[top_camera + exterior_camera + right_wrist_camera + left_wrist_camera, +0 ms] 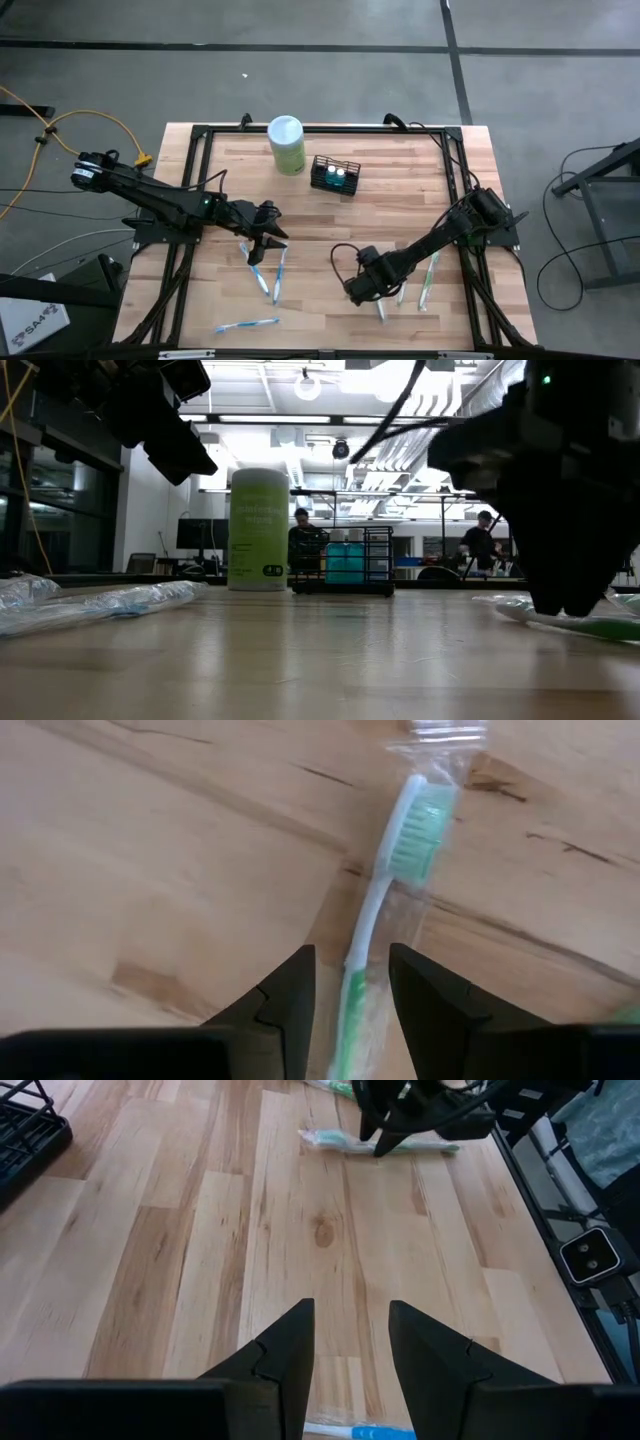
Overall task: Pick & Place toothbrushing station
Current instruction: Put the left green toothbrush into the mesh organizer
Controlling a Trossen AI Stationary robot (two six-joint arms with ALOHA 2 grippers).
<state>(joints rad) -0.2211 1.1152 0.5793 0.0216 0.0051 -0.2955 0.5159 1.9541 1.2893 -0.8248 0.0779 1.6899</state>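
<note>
The black wire-mesh basket stands on its base at the table's far middle, with white-capped teal bottles inside; it also shows in the low view. My right gripper is open and low at the table, its fingers on either side of the handle of a green toothbrush that lies flat in a clear wrapper. In the high view my right gripper is near the table's front right. My left gripper is open and empty above two blue toothbrushes; one blue toothbrush shows in the left wrist view.
A pale green canister with a white lid stands left of the basket. Two more green toothbrushes lie at the right, and another blue one near the front edge. A black frame borders the table. People sit in the room beyond.
</note>
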